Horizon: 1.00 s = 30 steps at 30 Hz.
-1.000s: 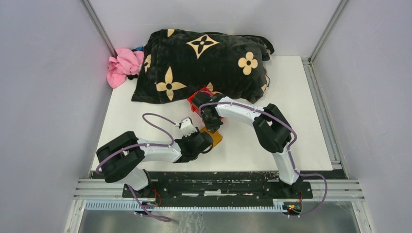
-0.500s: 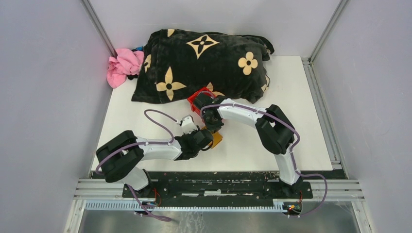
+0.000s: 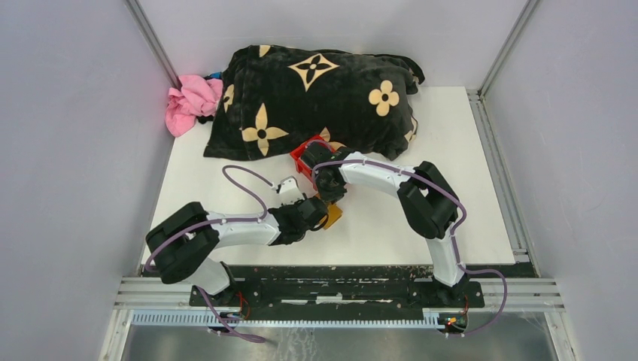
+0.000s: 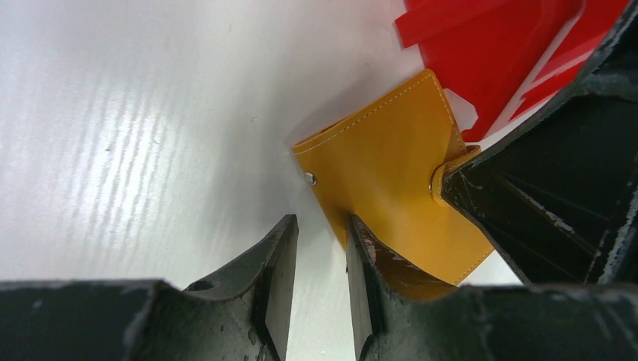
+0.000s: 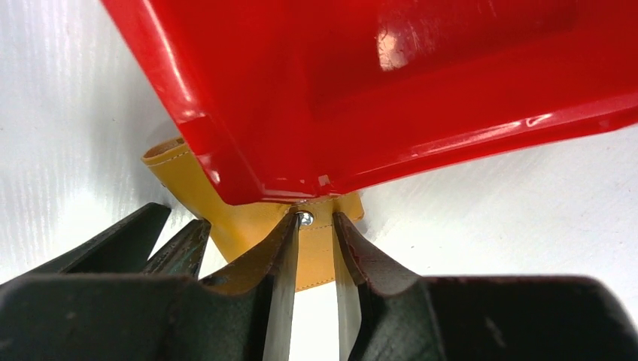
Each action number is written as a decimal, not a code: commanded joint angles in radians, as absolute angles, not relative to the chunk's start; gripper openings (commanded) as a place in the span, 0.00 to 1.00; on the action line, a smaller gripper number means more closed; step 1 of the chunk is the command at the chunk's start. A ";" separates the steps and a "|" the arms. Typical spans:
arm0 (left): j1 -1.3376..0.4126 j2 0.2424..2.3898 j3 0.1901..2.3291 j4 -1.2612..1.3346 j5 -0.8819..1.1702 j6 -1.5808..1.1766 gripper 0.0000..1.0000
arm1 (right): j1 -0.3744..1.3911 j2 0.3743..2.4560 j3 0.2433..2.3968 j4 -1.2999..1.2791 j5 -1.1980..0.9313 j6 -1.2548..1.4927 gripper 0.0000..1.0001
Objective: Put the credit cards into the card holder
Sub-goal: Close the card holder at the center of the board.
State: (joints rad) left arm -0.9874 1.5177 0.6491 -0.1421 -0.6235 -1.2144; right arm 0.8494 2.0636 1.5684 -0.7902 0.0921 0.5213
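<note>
Left arm has drawn back slightly, still hides part of card holder (image 4: 391, 188). We see left pincer (image 4: 321, 226) half open, holding nothing, one finger on holder, we think to stop it sliding. Holder lies against red bin (image 5: 376, 90). Right pincer (image 5: 314, 218) a bit open around snap tab (image 5: 316, 259), likely to unfasten it. No cards in sight.

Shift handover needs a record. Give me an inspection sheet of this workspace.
Surface: white table, glossy.
Job's things: card holder folded, next to red bin; credit cards nothing seen.
Clutter: black flowered blanket, pink cloth, far side.
Hands: left hand open at holder's edge; right hand astride its snap tab, grip unclear.
Cables: purple cables, loose loops.
Surroundings: grey walls, metal rail.
</note>
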 commanded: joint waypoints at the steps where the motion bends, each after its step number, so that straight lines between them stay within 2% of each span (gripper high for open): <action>1: -0.972 1.509 0.637 -0.315 -0.653 -1.148 0.39 | 0.856 2.033 1.588 -0.727 0.074 0.501 0.30; 22: -0.971 1.469 0.663 -0.356 -0.697 -1.144 0.40 | 0.856 1.922 1.539 -0.720 0.134 0.493 0.35; 30: -0.962 1.416 0.702 -0.399 -0.760 -1.107 0.43 | 0.807 1.833 1.472 -0.701 0.219 0.478 0.43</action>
